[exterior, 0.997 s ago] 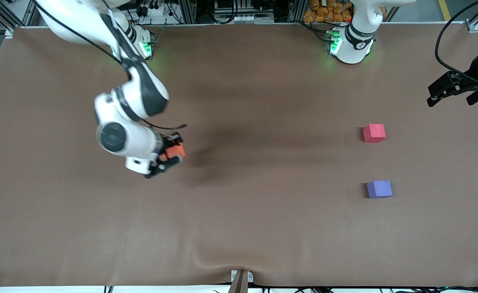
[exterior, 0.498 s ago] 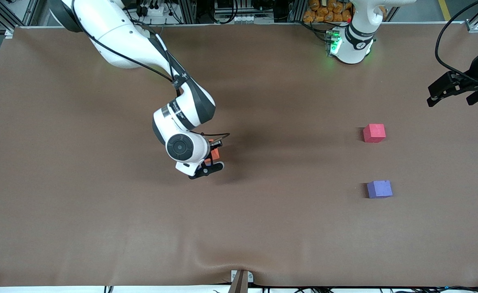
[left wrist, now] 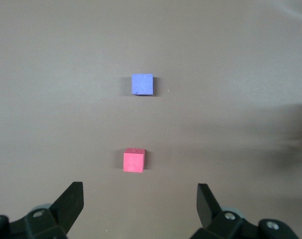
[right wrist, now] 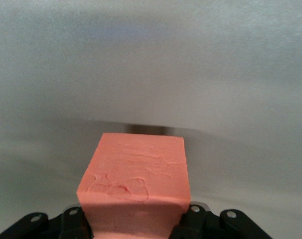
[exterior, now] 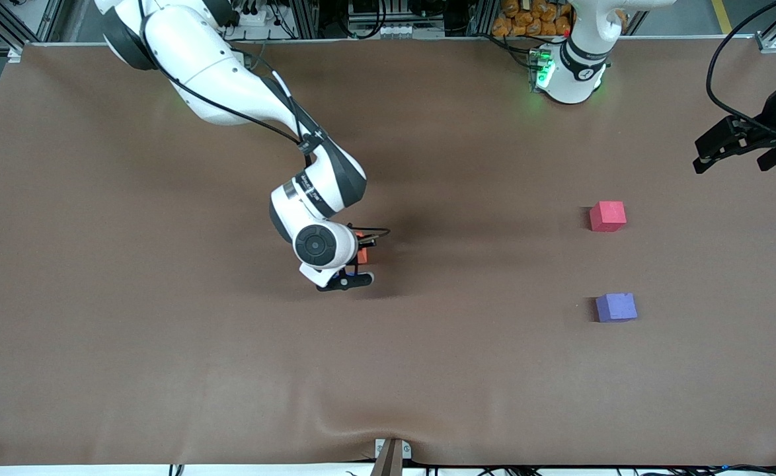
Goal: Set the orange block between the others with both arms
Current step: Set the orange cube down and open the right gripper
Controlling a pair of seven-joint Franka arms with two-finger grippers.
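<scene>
Orange block (exterior: 362, 256) pinched in the right gripper (exterior: 355, 261), over the middle of the brown table (exterior: 97, 330).

Clamped between the right gripper's fingers (right wrist: 74, 224), face cracked and rough, well apart from the red-pink cube (exterior: 607, 216) and the purple-blue cube (exterior: 616, 307) toward the left arm's end, purple-blue nearer the front camera. Left gripper (exterior: 738, 149) spread wide and holding nothing, waiting over that end's table edge. No readable writing on any cube.
</scene>
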